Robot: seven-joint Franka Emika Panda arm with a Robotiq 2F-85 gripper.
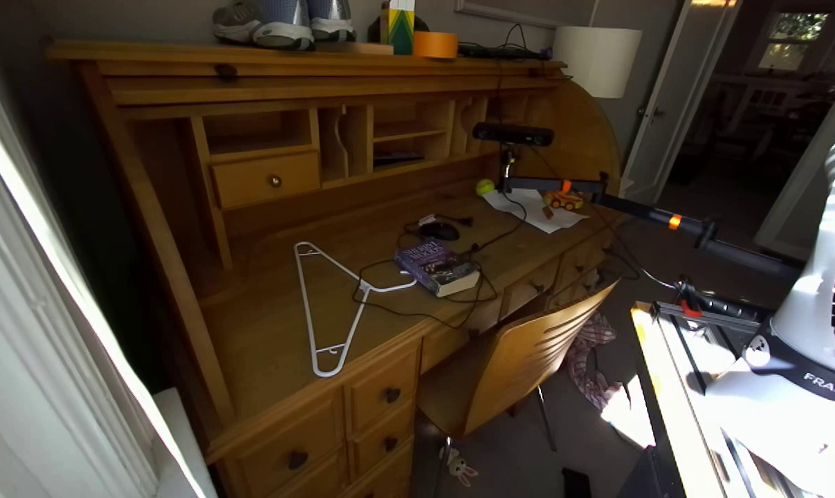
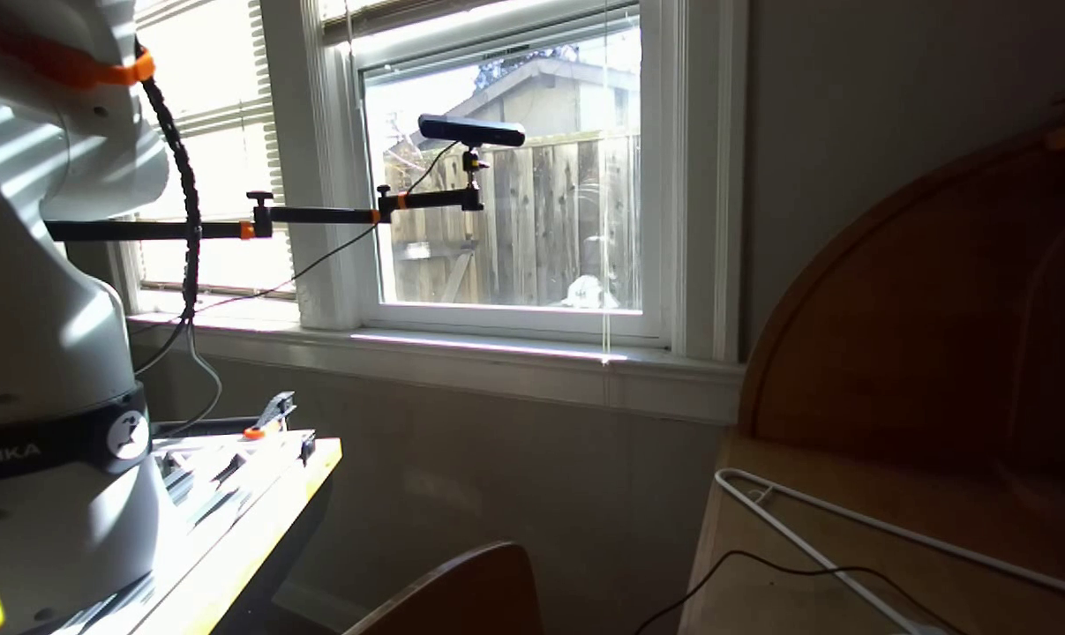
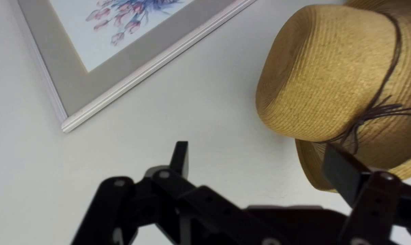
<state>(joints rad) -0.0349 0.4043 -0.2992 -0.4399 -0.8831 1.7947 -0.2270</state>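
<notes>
My gripper is open with nothing between its fingers in the wrist view. It faces a pale wall. A tan straw hat with a dark cord bow is at the right, and my right finger overlaps its brim in the picture. I cannot tell whether they touch. A framed flower picture is at the upper left, apart from the fingers. The gripper is out of view in both exterior views. A white hanger and a purple book lie on the wooden desk; the hanger also shows here.
A wooden chair stands at the desk. A black camera on a jointed bar reaches over the desk in that view. A mouse, cables, paper, a toy vehicle and a ball lie on the desk.
</notes>
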